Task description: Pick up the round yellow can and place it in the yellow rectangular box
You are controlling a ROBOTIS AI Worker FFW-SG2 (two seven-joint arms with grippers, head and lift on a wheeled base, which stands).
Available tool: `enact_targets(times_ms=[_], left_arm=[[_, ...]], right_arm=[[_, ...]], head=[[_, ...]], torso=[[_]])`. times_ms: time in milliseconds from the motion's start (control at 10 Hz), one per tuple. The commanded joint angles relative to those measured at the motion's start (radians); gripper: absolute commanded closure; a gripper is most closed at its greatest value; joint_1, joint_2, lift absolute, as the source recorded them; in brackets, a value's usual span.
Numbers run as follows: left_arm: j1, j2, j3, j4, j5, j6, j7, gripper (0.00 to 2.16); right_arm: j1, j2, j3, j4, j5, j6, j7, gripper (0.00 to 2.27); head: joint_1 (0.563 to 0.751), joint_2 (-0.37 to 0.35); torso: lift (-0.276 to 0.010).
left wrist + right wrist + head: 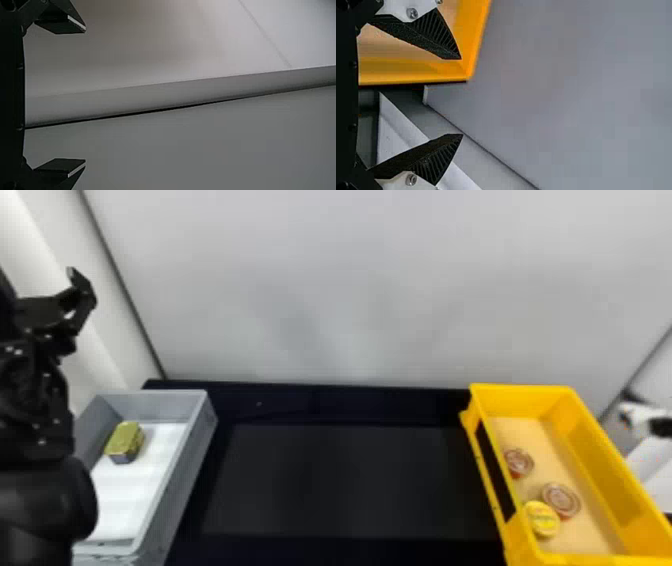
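Note:
The round yellow can point(542, 519) lies inside the yellow rectangular box point(611, 475), by its near left wall and against a round clear-lidded can. My left gripper point(79, 302) is raised beyond and left of the grey box, well away from the can. In the left wrist view the left gripper point(85, 95) stands open with nothing between its fingers. Part of my right gripper point(640, 419) appears at the right edge, outside the yellow box. The right wrist view has the right gripper point(462, 97) open and holding nothing, beside a corner of the yellow box point(415, 75).
Another round can point(519, 462) lies farther back in the yellow box. At the left, a grey box point(175, 470) holds a gold-green rectangular can point(125, 440). The black table point(340, 480) lies between both boxes, with a pale wall point(325, 290) behind it.

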Motion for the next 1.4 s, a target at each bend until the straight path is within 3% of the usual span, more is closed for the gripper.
enact_targets(times_ms=[0,400,1000,1300], left_arm=[[0.001,-0.003,0.001,0.0,0.0,0.0,0.0,0.1],[0.004,-0.003,0.005,-0.003,0.0,0.0,0.0,0.1],[0.006,-0.003,0.01,-0.005,0.0,-0.003,0.002,0.1],[0.006,-0.003,0.01,-0.006,0.0,-0.001,0.002,0.1]], right_arm=[[0.001,0.001,-0.051,-0.1,0.002,-0.094,-0.097,0.1],[-0.002,0.0,-0.122,-0.209,-0.01,-0.181,-0.236,0.09],[0.002,-0.002,-0.183,-0.274,-0.331,-0.35,-0.436,0.08],[0.021,-0.002,-0.183,-0.287,-0.403,-0.373,-0.519,0.07]], head=[[0.694,0.014],[0.694,0.014],[0.694,0.014],[0.694,0.014]], torso=[[-0.06],[-0.06],[-0.06],[-0.06]])
